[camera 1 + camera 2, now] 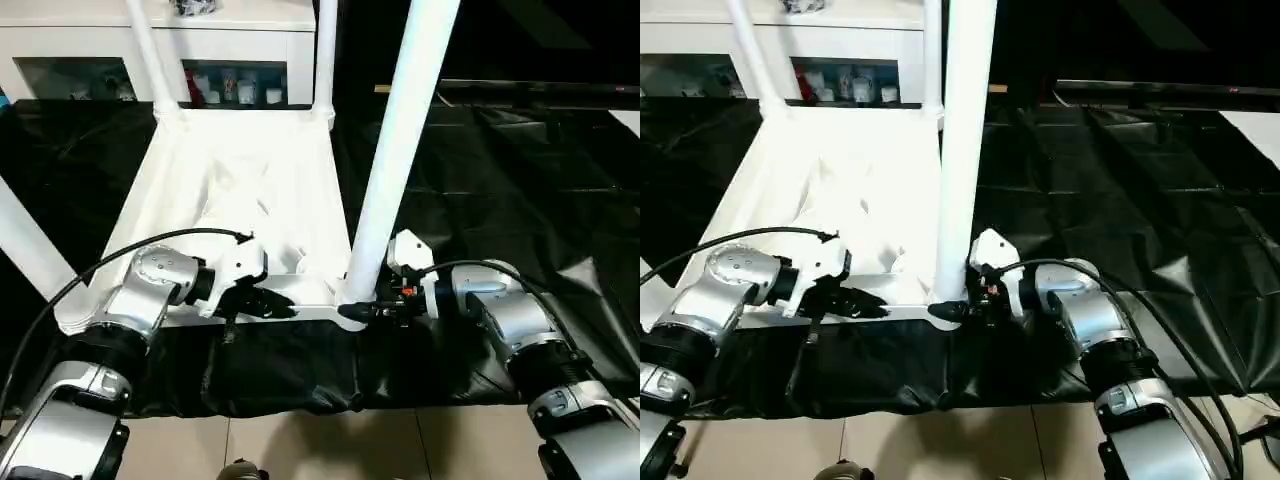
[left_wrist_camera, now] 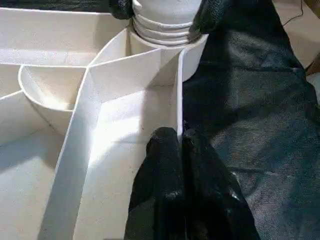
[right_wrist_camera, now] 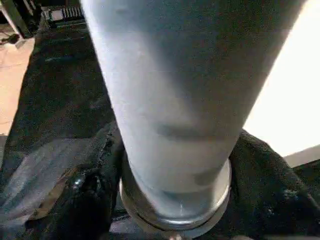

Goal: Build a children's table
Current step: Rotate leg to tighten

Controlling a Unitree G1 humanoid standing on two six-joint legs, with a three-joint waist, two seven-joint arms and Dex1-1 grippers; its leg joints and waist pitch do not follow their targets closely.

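Note:
The white tabletop [image 1: 250, 170] lies upside down on a black cloth, ribs facing up. Four white legs stand in its corner sockets: two far ones [image 1: 150, 50] [image 1: 325, 50], one at the near left [image 1: 25, 245], and the near right leg [image 1: 400, 130]. My left gripper [image 1: 272, 302] is shut on the thin near rim wall [image 2: 179, 90] of the tabletop, close to the near right socket. My right gripper [image 1: 355, 310] reaches in from the right and closes around the ringed base [image 2: 162, 20] of the near right leg, with a black finger [image 3: 85, 195] on each side.
The black cloth [image 1: 520, 180] covers the work table around the tabletop and is wrinkled on the right. A white glass-doored cabinet [image 1: 250, 40] stands just behind the far legs. Bare floor tiles [image 1: 330, 445] show at the near edge.

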